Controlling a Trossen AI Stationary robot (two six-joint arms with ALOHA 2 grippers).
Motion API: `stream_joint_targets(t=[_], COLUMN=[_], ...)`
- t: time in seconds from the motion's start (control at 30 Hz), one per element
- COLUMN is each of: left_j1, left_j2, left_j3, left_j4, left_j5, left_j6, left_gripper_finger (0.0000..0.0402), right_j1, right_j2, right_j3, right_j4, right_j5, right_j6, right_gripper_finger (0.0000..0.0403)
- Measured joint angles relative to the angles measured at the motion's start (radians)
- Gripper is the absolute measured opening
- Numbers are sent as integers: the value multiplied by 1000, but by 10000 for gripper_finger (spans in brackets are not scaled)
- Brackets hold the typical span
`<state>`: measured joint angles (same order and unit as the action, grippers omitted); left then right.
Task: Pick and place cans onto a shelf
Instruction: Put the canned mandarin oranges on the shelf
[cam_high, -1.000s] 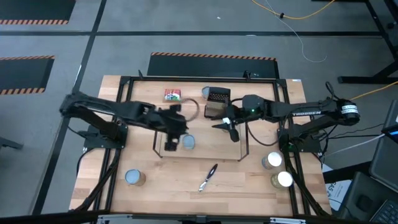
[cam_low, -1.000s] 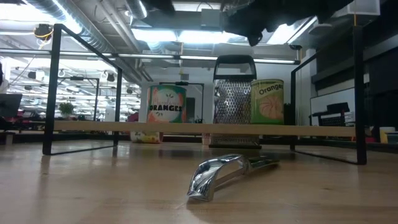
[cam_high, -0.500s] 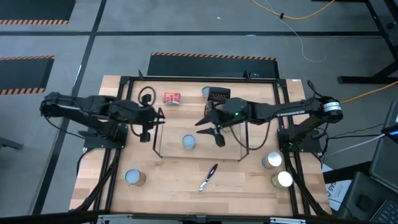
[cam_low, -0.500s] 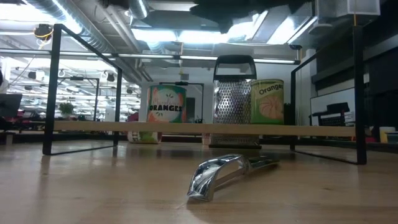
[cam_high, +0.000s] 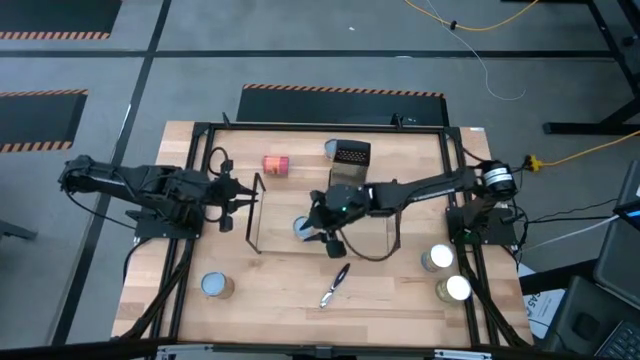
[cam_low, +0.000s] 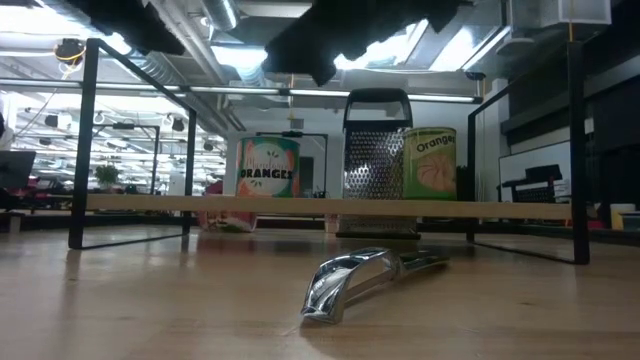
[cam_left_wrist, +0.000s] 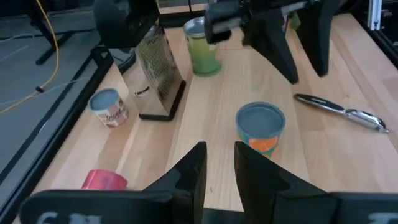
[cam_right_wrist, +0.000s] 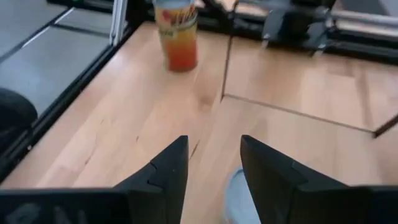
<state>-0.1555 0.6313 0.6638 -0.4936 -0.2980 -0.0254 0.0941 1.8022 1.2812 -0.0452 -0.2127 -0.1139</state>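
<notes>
The right pincer (cam_high: 325, 238) is seen open and empty above a blue-topped can (cam_high: 303, 228) on the shelf (cam_high: 375, 232). The left pincer (cam_left_wrist: 219, 163), narrowly parted and empty, is held beside the shelf's left end. Orange labels on two shelved cans (cam_low: 268, 166) are shown by the low view.

Bright, even overhead light. Low view: ceiling strip lights (cam_low: 300, 55) glare at 12 o'clock, arms silhouetted black. Peeler (cam_low: 360, 280) glints. Right wrist view soft, motion-blurred; soft shadows.
</notes>
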Motion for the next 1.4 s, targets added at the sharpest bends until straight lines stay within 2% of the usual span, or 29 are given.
stream_joint_targets(t=[0.27, 0.43, 0.93, 1.17, 1.4], left_j1=[0, 0, 0, 0, 0], left_j2=[-10, -10, -10, -10, -10], left_j3=[-14, -14, -13, -12, -12], left_j4=[6, 16, 17, 18, 18], left_j5=[4, 4, 11, 30, 30], left_j6=[-1, -1, -1, -1, -1], left_gripper_finger=[75, 75, 75, 75, 75], right_j1=[3, 3, 3, 3, 3], right_j2=[80, 104, 133, 138, 138], right_j3=[1, 1, 2, 3, 3], right_j4=[3, 0, -26, -22, -28], right_j5=[9, 86, 89, 92, 90], right_j6=[-2, -4, -26, -24, -12], right_gripper_finger=[152, 152, 150, 108, 45])
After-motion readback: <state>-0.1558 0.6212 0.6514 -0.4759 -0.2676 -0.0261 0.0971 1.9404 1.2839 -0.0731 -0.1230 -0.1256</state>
